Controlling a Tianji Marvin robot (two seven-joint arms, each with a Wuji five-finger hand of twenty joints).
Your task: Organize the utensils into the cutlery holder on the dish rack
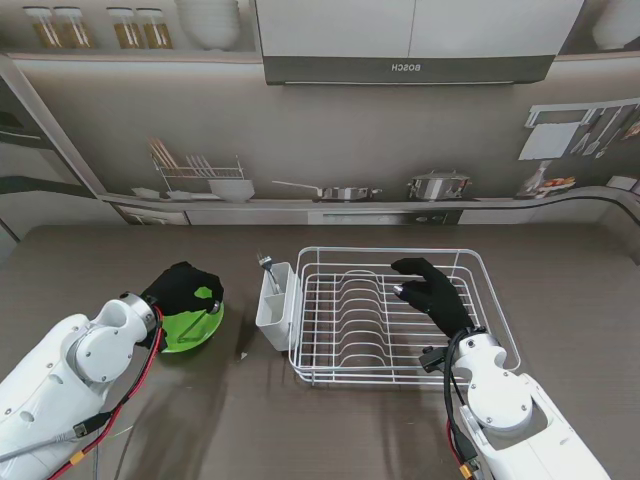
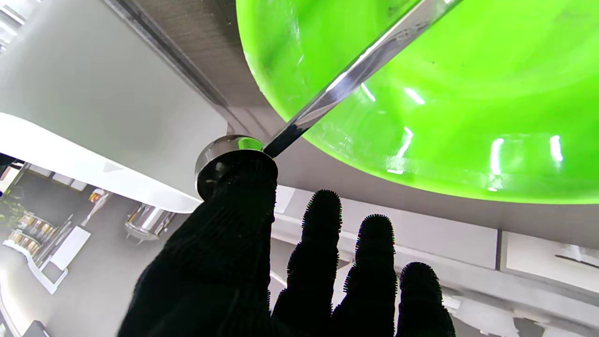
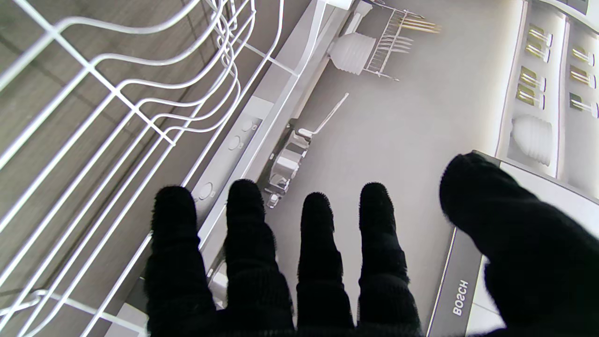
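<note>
A green plate [image 1: 195, 328] lies on the table left of the white wire dish rack [image 1: 500, 330]. A metal spoon [image 2: 355, 75] is held over the plate [image 2: 444, 93]. My left hand [image 1: 183, 288] hovers over the plate; its thumb and index finger grip the spoon's round end while the other fingers [image 2: 323, 224] stay spread and apart from it. The white cutlery holder [image 1: 275, 305] hangs on the rack's left side with one metal utensil [image 1: 266, 264] standing in it. My right hand [image 1: 432, 292] floats open above the rack's middle [image 3: 121, 93], holding nothing.
The rack's wire slots hold no dishes. A kitchen backdrop wall with a printed shelf, pots and a hood stands behind the table [image 1: 560, 270]. Brown table surface lies on both sides of the rack and in front of it.
</note>
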